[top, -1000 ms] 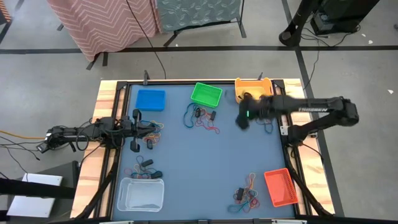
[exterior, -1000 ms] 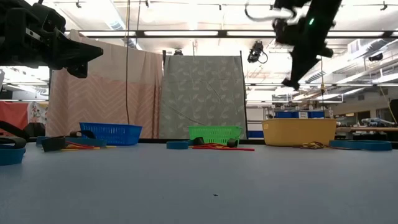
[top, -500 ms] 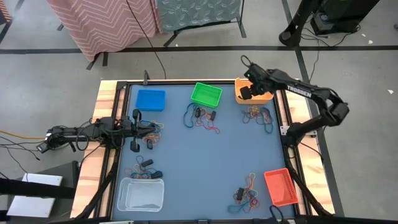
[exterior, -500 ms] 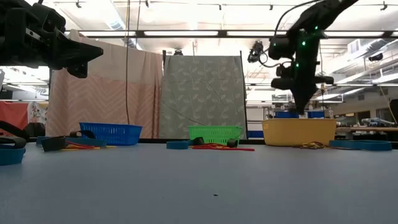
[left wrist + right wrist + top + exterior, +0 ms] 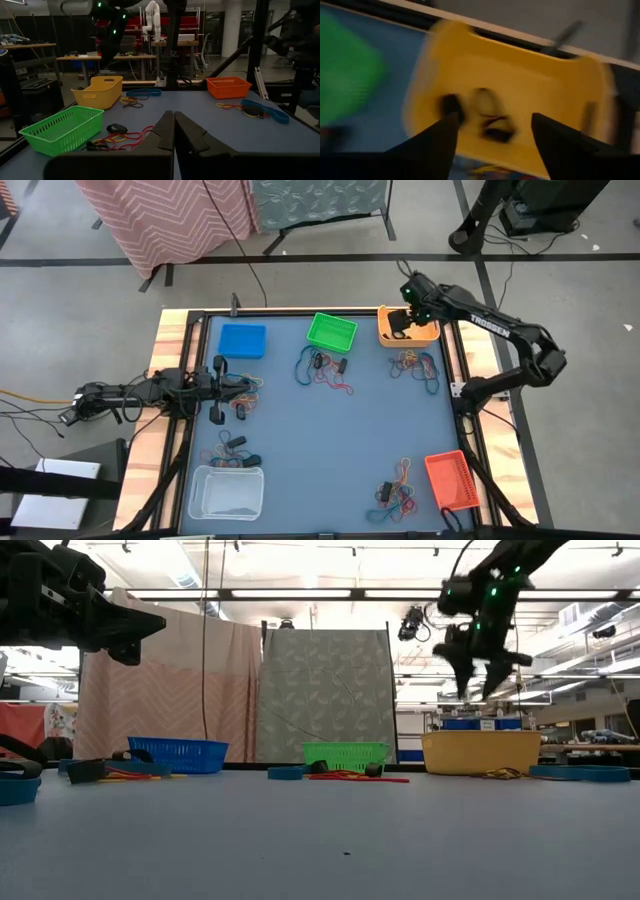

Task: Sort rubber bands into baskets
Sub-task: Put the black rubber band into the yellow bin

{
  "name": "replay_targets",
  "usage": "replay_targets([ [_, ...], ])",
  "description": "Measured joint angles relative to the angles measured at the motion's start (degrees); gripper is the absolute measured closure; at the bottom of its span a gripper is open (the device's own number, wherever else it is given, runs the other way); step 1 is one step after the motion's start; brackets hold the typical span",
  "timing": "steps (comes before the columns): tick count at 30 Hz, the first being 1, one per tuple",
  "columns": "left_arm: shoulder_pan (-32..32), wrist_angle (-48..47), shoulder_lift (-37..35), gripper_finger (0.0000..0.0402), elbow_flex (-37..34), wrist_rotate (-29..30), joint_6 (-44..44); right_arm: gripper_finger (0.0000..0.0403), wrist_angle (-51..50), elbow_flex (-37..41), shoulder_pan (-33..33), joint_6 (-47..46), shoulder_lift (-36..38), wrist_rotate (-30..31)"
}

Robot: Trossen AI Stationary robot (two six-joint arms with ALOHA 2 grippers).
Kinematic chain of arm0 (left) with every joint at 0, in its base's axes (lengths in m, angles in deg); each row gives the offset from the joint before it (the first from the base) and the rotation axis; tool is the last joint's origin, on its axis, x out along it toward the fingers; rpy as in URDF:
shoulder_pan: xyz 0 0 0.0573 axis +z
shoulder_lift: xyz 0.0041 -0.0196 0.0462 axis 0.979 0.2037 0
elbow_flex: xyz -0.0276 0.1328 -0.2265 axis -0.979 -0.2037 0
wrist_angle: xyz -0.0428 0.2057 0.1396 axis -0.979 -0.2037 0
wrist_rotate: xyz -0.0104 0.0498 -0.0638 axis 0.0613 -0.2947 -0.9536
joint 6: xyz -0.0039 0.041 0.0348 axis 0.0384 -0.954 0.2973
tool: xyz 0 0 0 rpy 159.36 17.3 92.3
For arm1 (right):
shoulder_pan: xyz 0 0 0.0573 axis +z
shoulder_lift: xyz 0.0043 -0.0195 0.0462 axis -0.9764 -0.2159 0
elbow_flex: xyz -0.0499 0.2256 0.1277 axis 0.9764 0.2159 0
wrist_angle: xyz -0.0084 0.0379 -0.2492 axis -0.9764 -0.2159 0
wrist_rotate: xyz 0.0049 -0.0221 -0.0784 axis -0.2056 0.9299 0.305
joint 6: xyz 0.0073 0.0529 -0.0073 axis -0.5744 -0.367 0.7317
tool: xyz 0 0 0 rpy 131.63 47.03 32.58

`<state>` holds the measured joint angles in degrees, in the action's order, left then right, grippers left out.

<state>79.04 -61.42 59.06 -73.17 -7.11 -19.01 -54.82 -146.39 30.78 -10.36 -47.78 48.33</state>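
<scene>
Right gripper (image 5: pixel 402 323) has swung from mid-table near the far right corner to above the yellow basket (image 5: pixel 408 326) since a second ago; its fingers, shut then, now stand wide apart with nothing between them. In the right wrist view dark bands (image 5: pixel 490 122) lie inside the yellow basket, blurred. White lettering on the right arm (image 5: pixel 487 325) looks like "TROSSEN", barely legible; no other writing can be read.

Left gripper (image 5: pixel 216 393) hangs by the table's left edge, over a band pile (image 5: pixel 240 388); fingers pressed together, holding nothing, pointing across the table toward the right side.

Baskets: blue (image 5: pixel 242 340) at far left, long axis across the table; green (image 5: pixel 332 331) at far centre, turned slightly askew; yellow at far right corner, long axis across; red-orange (image 5: pixel 449 480) at near right, long axis running front to back; clear white (image 5: pixel 227 492) at near left, long axis across.

Other band heaps: one beside the green basket (image 5: pixel 325 368), one just in front of the yellow basket (image 5: pixel 417 365), one left of the red-orange basket (image 5: pixel 397 492), one above the clear basket (image 5: pixel 232 451). Mixed colours, loops lying flat, tangled, no single direction.
</scene>
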Motion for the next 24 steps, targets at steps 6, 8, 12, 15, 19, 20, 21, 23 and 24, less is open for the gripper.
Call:
replay_targets([
  [6, 0.0, 0.0, 0.0, 0.0394, 0.0, 0.0, 0.0, 0.0119, -2.6, 0.0, 7.6, -0.5, 3.2, -23.4],
  [8, 0.0, 0.0, 0.0, 0.0394, 0.0, 0.0, 0.0, 0.0121, -7.4, 0.0, 13.6, -2.1, 3.4, -23.9],
  [12, 0.0, 0.0, 0.0, 0.0394, 0.0, 0.0, 0.0, 0.0126, -15.8, 0.0, 30.1, -9.8, 3.1, -23.0],
  [15, 0.0, 0.0, 0.0, 0.0394, 0.0, 0.0, 0.0, 0.0129, -16.8, 0.0, 44.0, -21.3, 3.1, -20.9],
  [19, 0.0, 0.0, 0.0, 0.0394, 0.0, 0.0, 0.0, 0.0131, -12.3, 0.0, 60.4, -45.6, 2.4, -17.7],
  [20, 0.0, 0.0, 0.0, 0.0394, 0.0, 0.0, 0.0, 0.0131, -10.6, 0.0, 63.8, -52.3, 1.9, -16.5],
  [21, 0.0, 0.0, 0.0, 0.0394, 0.0, 0.0, 0.0, 0.0131, -8.5, 0.0, 66.9, -58.8, 1.4, -15.4],
  [23, 0.0, 0.0, 0.0, 0.0394, 0.0, 0.0, 0.0, 0.0131, -4.3, 0.0, 72.3, -70.3, -0.5, -13.5],
  [24, 0.0, 0.0, 0.0, 0.0394, 0.0, 0.0, 0.0, 0.0131, -1.9, 0.0, 74.7, -75.3, -1.8, -13.3],
])
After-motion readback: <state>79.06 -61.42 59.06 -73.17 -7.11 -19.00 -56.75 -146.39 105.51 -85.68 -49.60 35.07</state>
